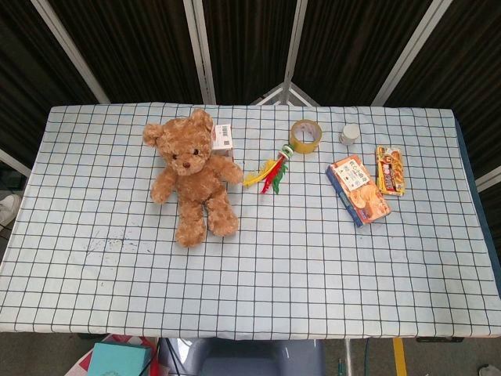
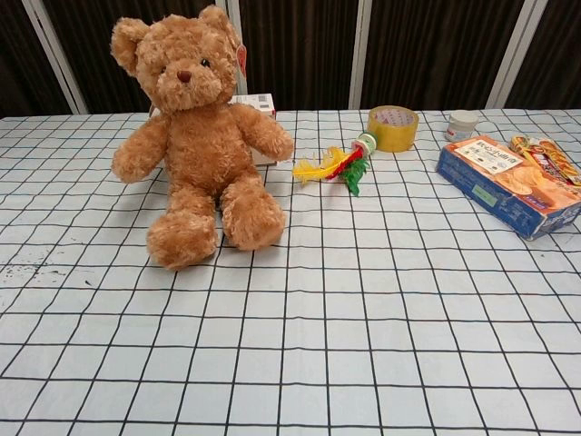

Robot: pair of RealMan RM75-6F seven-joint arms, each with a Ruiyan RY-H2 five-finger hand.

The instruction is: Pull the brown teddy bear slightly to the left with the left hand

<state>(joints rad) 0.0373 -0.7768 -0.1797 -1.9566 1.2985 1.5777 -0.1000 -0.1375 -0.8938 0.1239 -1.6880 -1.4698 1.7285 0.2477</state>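
The brown teddy bear (image 1: 192, 174) sits upright on the checked tablecloth, left of the table's middle, legs stretched toward the front edge. In the chest view the teddy bear (image 2: 198, 136) fills the upper left, leaning back against a small white box (image 2: 258, 113). Neither hand shows in either view.
A white box with a label (image 1: 223, 139) stands just behind the bear. A feathered toy (image 1: 270, 172), a roll of yellow tape (image 1: 305, 135), a small white jar (image 1: 350, 134), a blue cracker box (image 1: 358, 190) and a snack packet (image 1: 391, 169) lie to the right. The checked tablecloth (image 1: 313, 266) covers the table.
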